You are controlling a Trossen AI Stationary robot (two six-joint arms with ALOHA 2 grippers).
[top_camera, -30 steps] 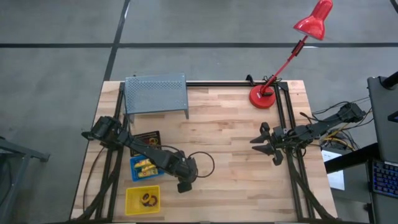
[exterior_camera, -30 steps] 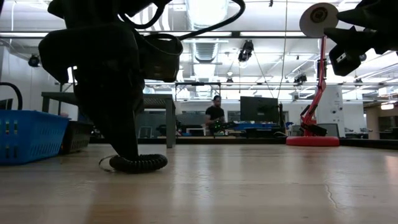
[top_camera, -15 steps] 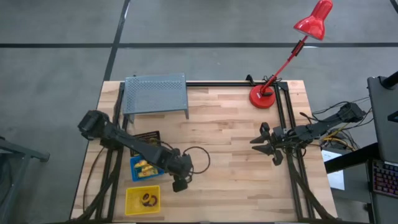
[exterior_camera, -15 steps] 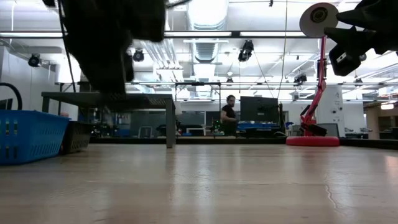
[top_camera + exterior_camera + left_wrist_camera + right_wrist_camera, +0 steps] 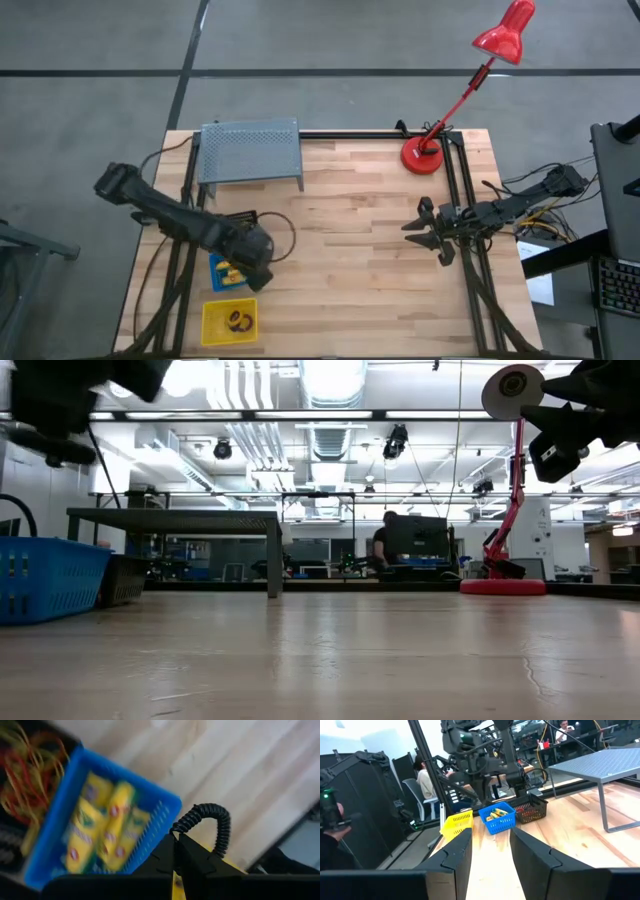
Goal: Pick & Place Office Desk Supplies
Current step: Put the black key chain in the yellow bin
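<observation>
One black coiled ring (image 5: pixel 207 827) is pinched in the left gripper (image 5: pixel 176 851), fingers clenched on it above the blue bin (image 5: pixel 229 272). Judged step: carrying; next calls for centring over the yellow bin (image 5: pixel 228 320) and letting go. A second ago the ring lay on the bench (image 5: pixel 370 240). The right gripper (image 5: pixel 421 231) waits, fingers apart.

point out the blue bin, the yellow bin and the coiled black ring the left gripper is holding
blue bin (image 5: pixel 160 802): left wrist view, on its near corner rim.
yellow bin (image 5: pixel 212 318): high view, on its bare floor.
coiled black ring (image 5: pixel 220 822): left wrist view, on the loop's outer curve.
</observation>
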